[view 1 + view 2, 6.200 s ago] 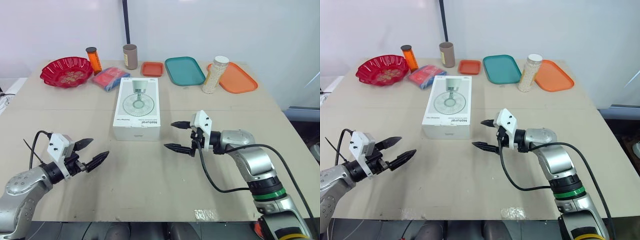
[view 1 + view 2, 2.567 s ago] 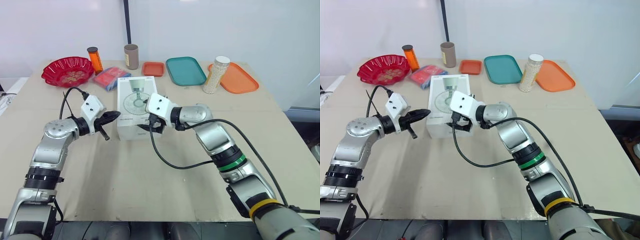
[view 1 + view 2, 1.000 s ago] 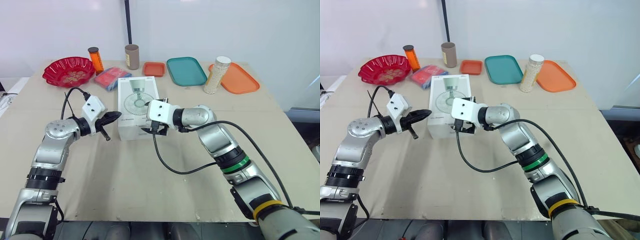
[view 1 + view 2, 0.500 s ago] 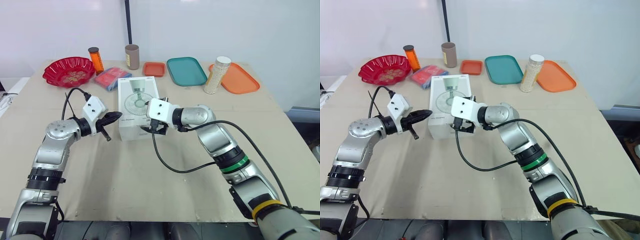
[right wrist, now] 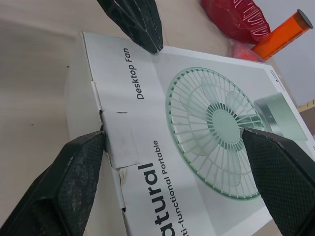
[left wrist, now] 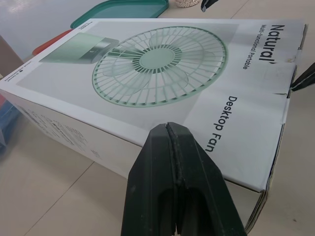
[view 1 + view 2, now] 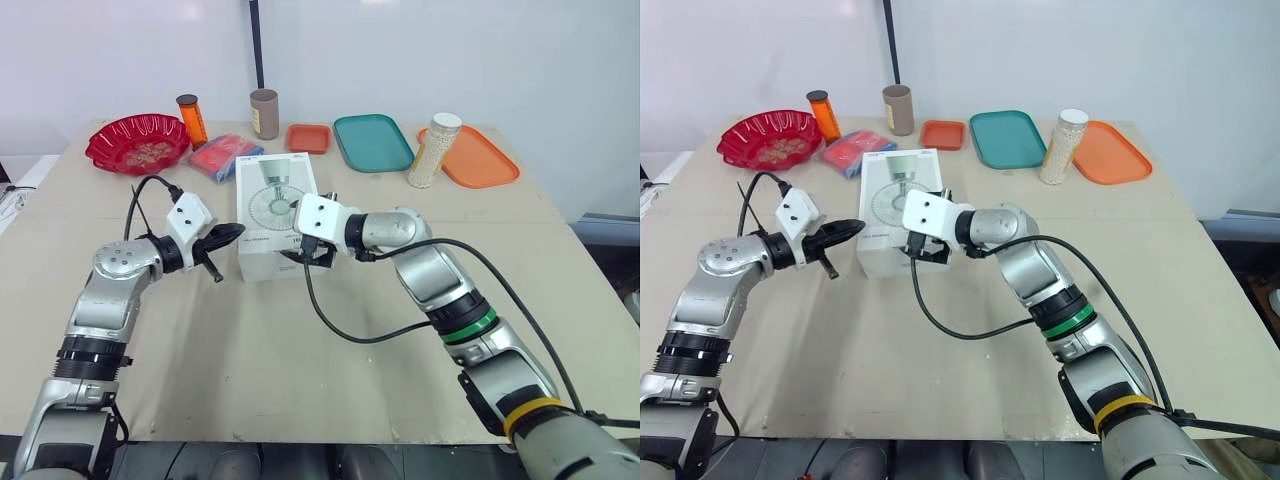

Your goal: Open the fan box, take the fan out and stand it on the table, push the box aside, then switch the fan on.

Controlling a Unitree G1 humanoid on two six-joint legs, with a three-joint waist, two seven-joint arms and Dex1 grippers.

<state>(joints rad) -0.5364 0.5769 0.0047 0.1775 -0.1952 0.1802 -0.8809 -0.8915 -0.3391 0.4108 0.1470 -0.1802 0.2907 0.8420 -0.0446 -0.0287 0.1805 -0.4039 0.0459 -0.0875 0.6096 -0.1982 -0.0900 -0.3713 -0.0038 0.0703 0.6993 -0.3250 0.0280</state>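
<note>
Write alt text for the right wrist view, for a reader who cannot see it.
The right gripper, open, straddles the taped end of a white fan box lying flat, one tip at the flap's seam. The left gripper, shut, points at the box's side edge; a red bowl and an orange bottle stand beyond.

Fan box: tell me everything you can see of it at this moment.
The fan box is white cardboard, printed with a pale green fan and "Natural", "Desktop Fan". It lies flat on the table, picture up, closed, a tape tab over its near flap. The left gripper, jaws shut, points at its left top edge; the right gripper, jaws open, straddles the near end at the flap seam. Contact is unclear.
</note>
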